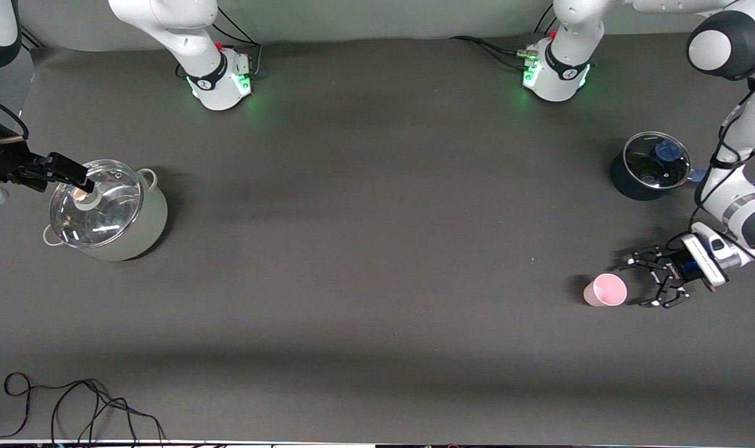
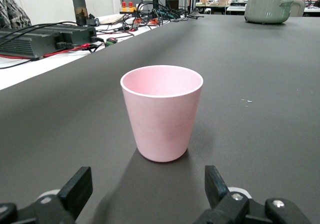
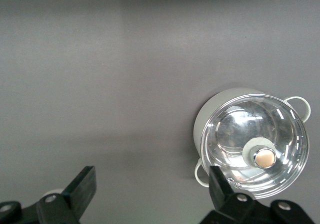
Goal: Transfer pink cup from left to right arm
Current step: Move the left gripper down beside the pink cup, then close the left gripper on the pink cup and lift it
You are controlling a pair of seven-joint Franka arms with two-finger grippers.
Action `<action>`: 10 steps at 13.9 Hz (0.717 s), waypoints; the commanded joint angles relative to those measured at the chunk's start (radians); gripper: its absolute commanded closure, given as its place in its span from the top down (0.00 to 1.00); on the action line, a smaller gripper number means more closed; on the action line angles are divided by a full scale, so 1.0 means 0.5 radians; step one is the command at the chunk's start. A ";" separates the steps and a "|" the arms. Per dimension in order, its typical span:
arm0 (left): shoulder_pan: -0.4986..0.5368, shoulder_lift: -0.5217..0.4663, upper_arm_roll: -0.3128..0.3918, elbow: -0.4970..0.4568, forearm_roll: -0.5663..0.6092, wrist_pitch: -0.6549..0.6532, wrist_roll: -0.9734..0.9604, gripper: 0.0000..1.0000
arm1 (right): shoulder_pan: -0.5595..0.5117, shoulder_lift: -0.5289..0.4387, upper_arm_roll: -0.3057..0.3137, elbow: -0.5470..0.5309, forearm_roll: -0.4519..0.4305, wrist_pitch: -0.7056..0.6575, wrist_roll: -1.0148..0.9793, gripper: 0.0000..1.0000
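**Left gripper lined up on the cup, grasp not yet made**

The pink cup (image 1: 605,290) stands upright on the table (image 1: 365,261) toward the left arm's end, nearer the front camera than the dark blue pot (image 1: 650,167). The left gripper (image 1: 650,281) sits low just beside it, fingers spread wide, holding nothing. A good grasp likely means straddling the cup squarely, then closing gently around mid-height. The right gripper (image 1: 73,176) waits over the lidded pale pot (image 1: 107,208), jaws apart, empty.

The small pale-pink plastic cup (image 1: 605,290) stands upright on the dark table (image 1: 377,280) — the left arm's black skeletal gripper (image 1: 643,283) open just beside it.
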 commanded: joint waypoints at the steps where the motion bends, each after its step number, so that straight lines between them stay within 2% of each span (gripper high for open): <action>1: -0.010 0.001 -0.018 -0.058 -0.066 0.025 0.078 1.00 | -0.004 0.001 0.000 0.027 0.031 -0.025 0.034 1.00; 5: -0.013 0.001 -0.073 -0.128 -0.097 0.037 0.078 1.00 | -0.017 0.001 -0.003 0.027 0.031 -0.025 0.019 1.00; 10: -0.089 0.007 -0.116 -0.159 -0.247 0.114 0.078 1.00 | -0.020 0.001 -0.003 0.030 0.031 -0.025 0.016 1.00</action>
